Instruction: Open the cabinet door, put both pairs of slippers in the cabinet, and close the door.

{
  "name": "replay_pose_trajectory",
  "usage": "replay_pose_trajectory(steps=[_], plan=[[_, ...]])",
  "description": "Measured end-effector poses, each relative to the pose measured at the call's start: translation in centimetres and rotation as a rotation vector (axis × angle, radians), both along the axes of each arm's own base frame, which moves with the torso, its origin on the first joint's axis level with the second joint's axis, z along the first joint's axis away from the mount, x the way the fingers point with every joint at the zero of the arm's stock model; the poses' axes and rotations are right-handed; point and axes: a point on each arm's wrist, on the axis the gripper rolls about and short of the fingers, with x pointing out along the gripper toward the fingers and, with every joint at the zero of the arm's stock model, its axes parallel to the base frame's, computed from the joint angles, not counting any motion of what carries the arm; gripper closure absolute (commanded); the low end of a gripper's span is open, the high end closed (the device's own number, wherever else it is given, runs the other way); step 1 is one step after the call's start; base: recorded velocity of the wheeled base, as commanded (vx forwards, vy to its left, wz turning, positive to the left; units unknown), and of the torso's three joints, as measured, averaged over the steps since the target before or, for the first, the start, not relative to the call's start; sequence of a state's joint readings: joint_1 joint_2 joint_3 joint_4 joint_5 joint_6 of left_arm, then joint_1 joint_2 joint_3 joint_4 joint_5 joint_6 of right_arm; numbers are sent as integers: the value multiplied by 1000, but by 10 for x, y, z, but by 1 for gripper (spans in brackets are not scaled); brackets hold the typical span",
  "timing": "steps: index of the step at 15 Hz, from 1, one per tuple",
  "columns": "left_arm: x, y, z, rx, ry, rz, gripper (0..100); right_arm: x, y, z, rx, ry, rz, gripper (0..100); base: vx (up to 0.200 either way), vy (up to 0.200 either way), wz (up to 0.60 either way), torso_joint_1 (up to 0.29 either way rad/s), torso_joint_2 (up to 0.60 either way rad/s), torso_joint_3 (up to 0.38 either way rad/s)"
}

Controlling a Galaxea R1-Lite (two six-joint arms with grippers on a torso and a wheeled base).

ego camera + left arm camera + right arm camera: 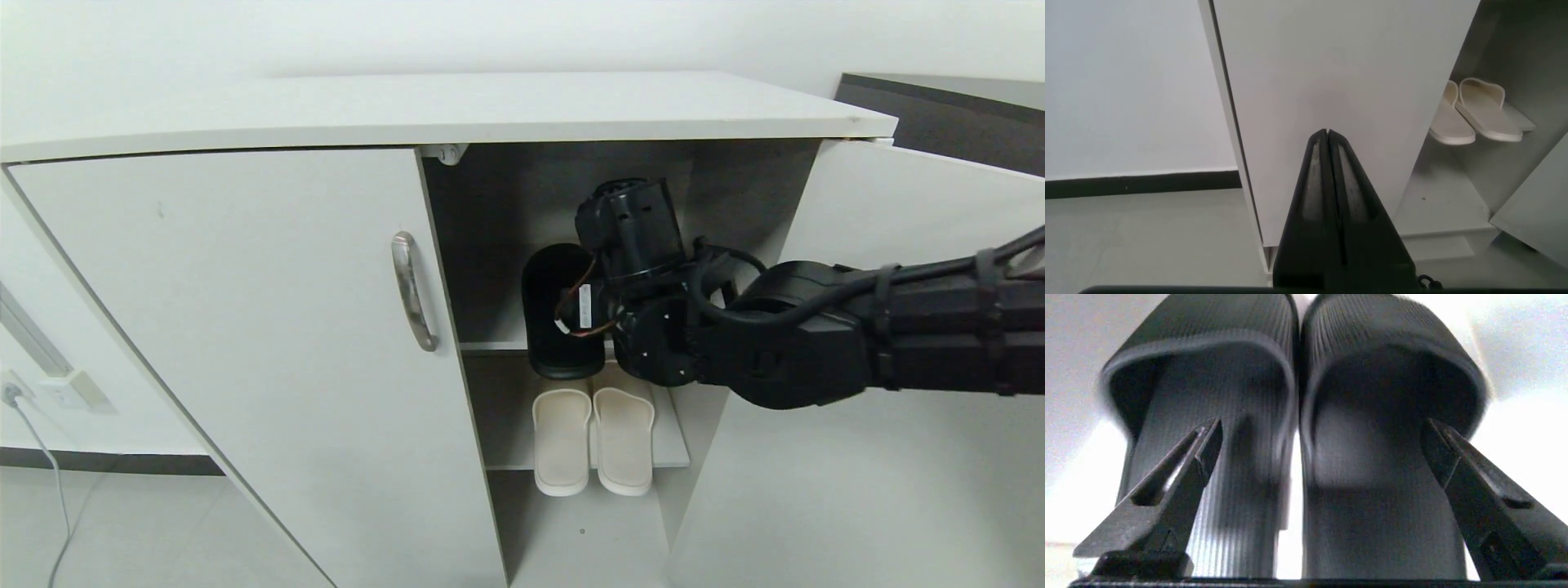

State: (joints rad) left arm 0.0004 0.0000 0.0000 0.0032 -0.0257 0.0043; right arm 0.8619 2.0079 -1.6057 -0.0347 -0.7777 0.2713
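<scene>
The white cabinet [424, 106] has its right door [906, 237] swung open and its left door [245, 327] closed. A pair of black slippers [559, 314] lies on the upper shelf, toes inward. My right gripper [1323, 433] is open just behind the black slippers [1290, 400], one finger [1184, 474] over the left slipper and the other by the right slipper's outer edge. A pair of white slippers [592, 441] rests side by side on the lower shelf. My left gripper [1327, 135] is shut and empty, held low in front of the closed left door, with the white slippers [1478, 110] off to its side.
A metal handle [412, 290] sits on the closed left door. My right arm [816, 335] spans the open doorway. A wall socket with a cable [33, 400] is low on the left wall. The bottom compartment [588, 539] holds nothing.
</scene>
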Motion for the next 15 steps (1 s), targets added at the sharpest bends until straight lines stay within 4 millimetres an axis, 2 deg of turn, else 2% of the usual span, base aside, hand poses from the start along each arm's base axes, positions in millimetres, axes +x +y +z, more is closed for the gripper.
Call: replay_pose_trajectory(steps=[5, 8, 9, 15], plan=[[0, 0, 0, 0, 0, 0, 100, -49, -22, 6, 25, -10, 67, 0, 0, 0, 0, 0, 0, 0], [0, 0, 0, 0, 0, 0, 100, -68, -33, 6, 40, -11, 112, 0, 0, 0, 0, 0, 0, 0], [0, 0, 0, 0, 0, 0, 100, -74, -36, 5, 50, -15, 132, 100, 0, 0, 0, 0, 0, 0], [0, 0, 0, 1, 0, 0, 100, -109, -48, 10, 88, -43, 221, 100, 0, 0, 0, 0, 0, 0]])
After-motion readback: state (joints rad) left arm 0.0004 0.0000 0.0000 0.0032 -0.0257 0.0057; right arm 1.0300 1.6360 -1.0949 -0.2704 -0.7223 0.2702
